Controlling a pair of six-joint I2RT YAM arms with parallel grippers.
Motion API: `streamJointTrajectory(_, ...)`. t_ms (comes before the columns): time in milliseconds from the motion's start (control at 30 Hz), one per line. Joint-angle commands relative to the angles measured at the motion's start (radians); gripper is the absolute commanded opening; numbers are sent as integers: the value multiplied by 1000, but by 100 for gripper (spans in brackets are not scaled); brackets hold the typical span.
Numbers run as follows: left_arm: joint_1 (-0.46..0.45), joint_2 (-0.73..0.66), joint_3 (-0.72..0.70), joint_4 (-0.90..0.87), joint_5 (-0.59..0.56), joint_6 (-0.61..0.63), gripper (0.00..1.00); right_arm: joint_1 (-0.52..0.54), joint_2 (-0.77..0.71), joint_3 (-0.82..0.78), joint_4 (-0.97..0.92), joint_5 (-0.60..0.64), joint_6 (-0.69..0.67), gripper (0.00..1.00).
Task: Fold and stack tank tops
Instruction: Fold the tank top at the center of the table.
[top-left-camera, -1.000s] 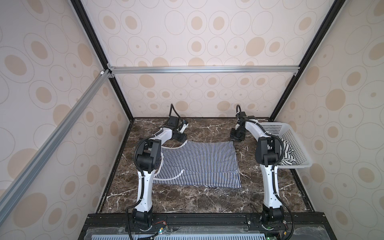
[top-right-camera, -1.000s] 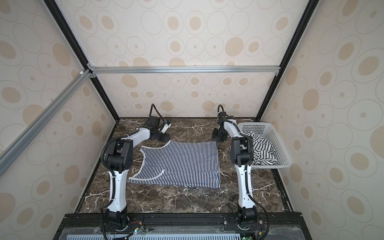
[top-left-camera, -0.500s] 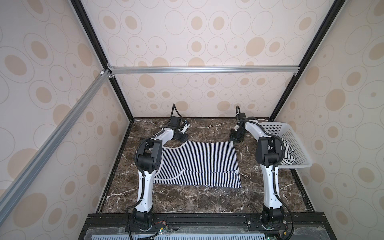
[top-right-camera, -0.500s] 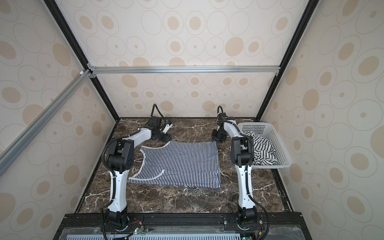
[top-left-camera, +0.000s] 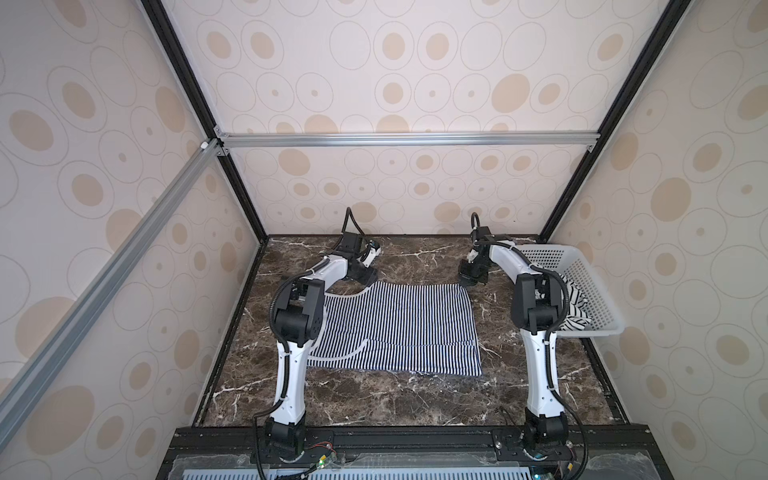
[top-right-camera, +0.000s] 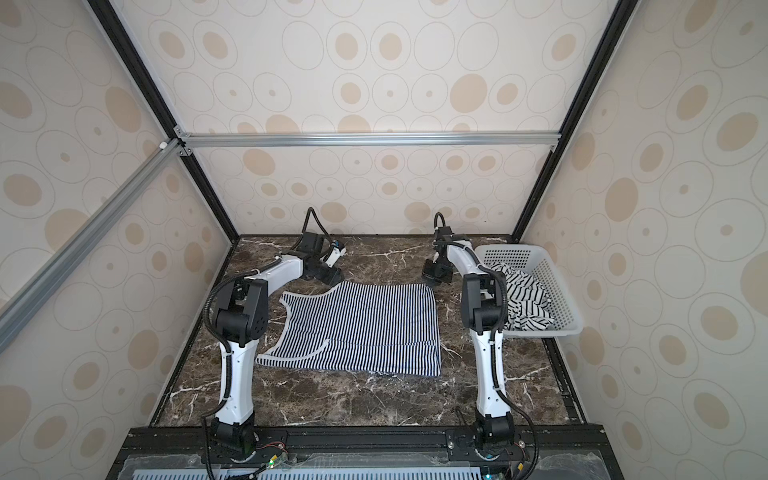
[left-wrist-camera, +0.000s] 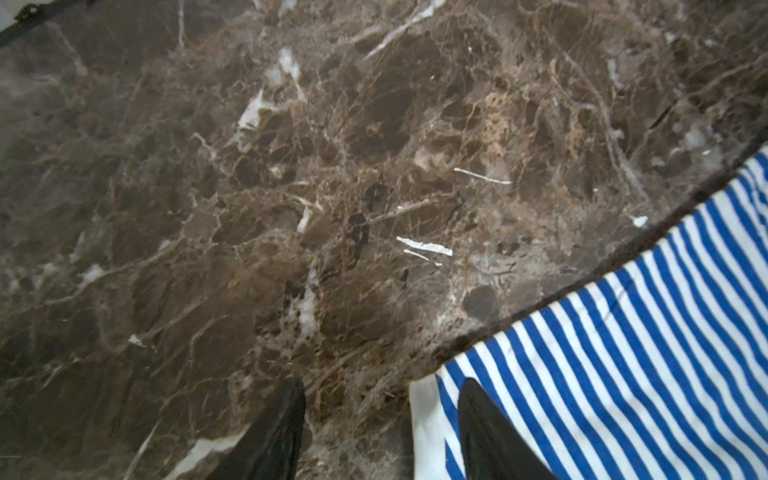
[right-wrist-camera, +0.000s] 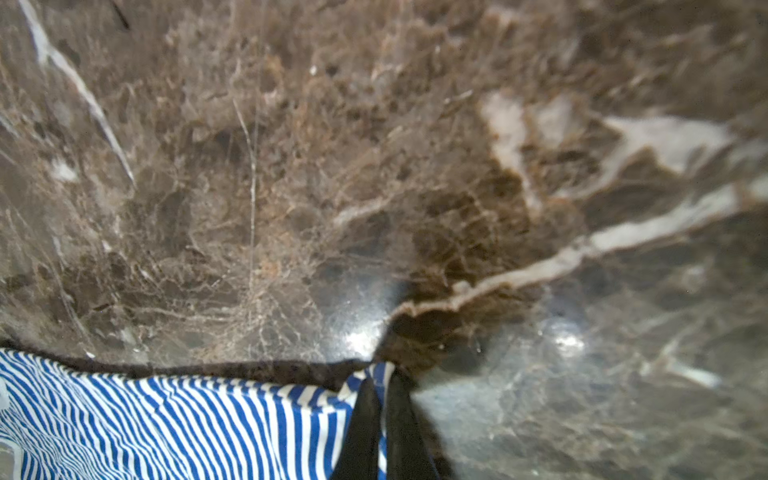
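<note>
The finely striped navy-and-white tank top (top-left-camera: 395, 328) (top-right-camera: 357, 328) lies flat on the marble table in both top views. Its white-trimmed straps point left. My right gripper (right-wrist-camera: 380, 411) is shut on its far right corner, and striped cloth is pinched between the black fingers (right-wrist-camera: 361, 419). That gripper (top-left-camera: 467, 280) sits low at the top's far edge. My left gripper (left-wrist-camera: 382, 428) stands open at the far underarm corner. One finger (left-wrist-camera: 486, 432) is over the striped cloth beside the white trim, the other over bare marble. The wider-striped tank top (top-right-camera: 523, 299) lies crumpled in the basket.
A white perforated basket (top-left-camera: 598, 299) stands at the table's right edge, close to my right arm. Black frame posts and patterned walls close in the table. Bare marble (top-left-camera: 374, 399) lies between the spread top and the front rail.
My right gripper's fingers have closed on the far right corner of the navy striped top. Both arms stay about where they were, and the left jaws stay open.
</note>
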Motion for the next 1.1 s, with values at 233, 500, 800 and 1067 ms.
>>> streamJointTrajectory(233,-28,56,81,-79,20,41,52,9,-76,-70,-11,-1,-12,0)
streamJointTrajectory(500,-32,62,66,-95,36,55,42,9,-94,-85,-3,-4,-7,0)
streamJointTrajectory(800,-35,61,69,-109,60,63,14,9,-123,-110,2,0,-7,0)
streamJointTrajectory(1067,-35,-5,13,-101,61,81,3,9,-216,-213,38,-2,-4,0)
